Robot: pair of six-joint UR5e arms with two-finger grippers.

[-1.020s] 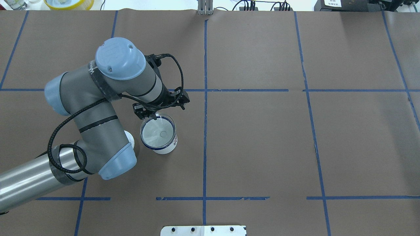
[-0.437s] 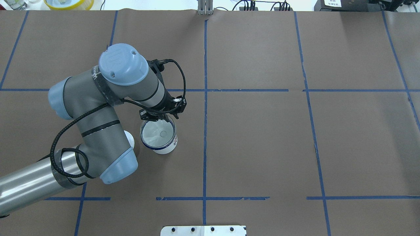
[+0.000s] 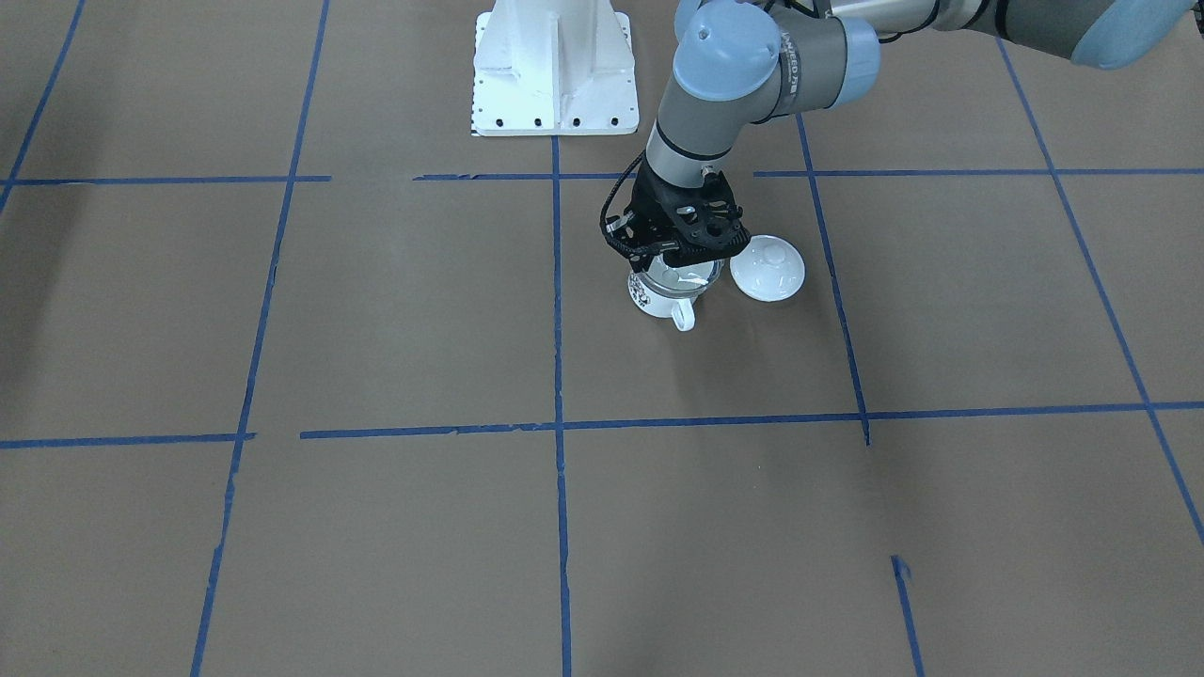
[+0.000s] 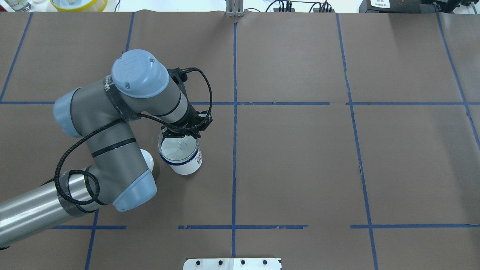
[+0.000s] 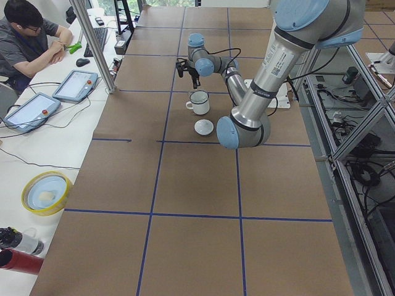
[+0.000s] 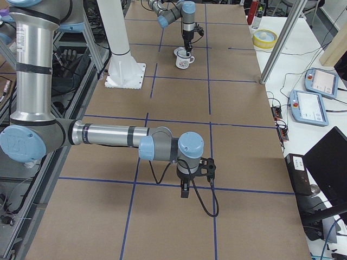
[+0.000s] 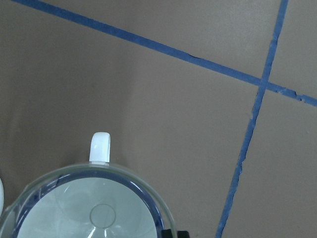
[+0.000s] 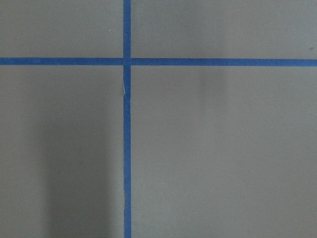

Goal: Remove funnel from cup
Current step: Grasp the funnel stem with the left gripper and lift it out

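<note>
Find funnel (image 4: 178,147) in the mouth of cup (image 4: 187,168), cone just over the blue rim, lid (image 3: 768,268) lying just beside on table (image 4: 300,168). Read left gripper (image 4: 182,133) as pinched on the funnel's far edge: grasp judged made, lift-out and set-down yet to do. Right gripper (image 6: 185,193) is parted, well apart over bare table.

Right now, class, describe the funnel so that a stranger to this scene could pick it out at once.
Follow the left arm down to the white, blue-rimmed mug. In its mouth is the funnel: a clear plastic cone, unlike the solid white knobbed lid beside the mug.
</note>
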